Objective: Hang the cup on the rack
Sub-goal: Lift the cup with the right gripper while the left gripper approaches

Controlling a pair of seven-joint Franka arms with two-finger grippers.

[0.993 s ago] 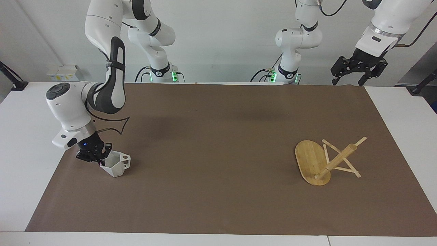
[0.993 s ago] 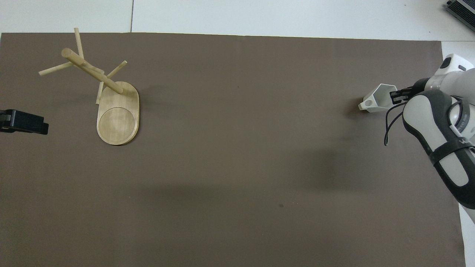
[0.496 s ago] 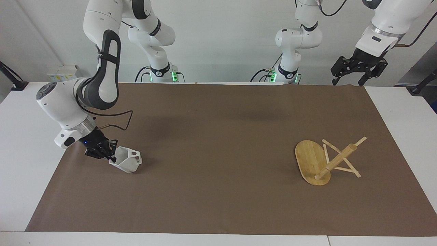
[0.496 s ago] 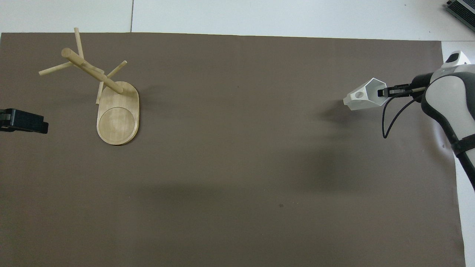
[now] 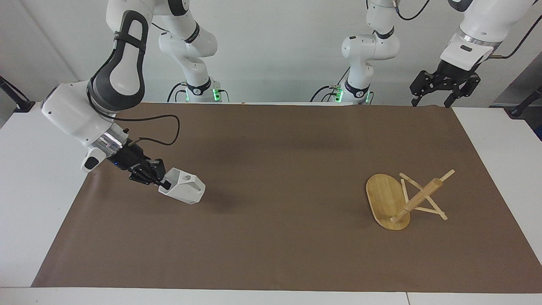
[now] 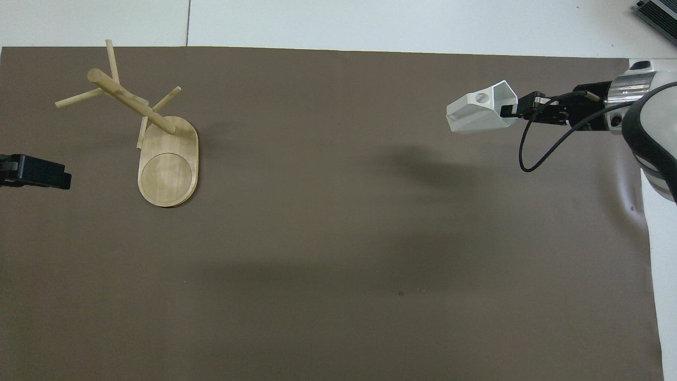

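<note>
The right gripper [image 5: 163,183] is clenched on the rim of the white cup [image 5: 183,189], carrying it tipped on its side in the air over the brown mat [image 5: 271,237] at the right arm's end of the table, its shadow on the mat beneath. The rack [image 5: 402,199] stands well apart from it, toward the left arm's end, its post leaning and thin pegs sticking out at angles. The left gripper [image 5: 442,87] waits, jaws released, raised over the table edge at that arm's own end. To my eye, the carry should stay high enough to clear the pegs, with the handle turned toward one upward-slanting peg. Letting go should wait until the loop sits fully over it.
</note>
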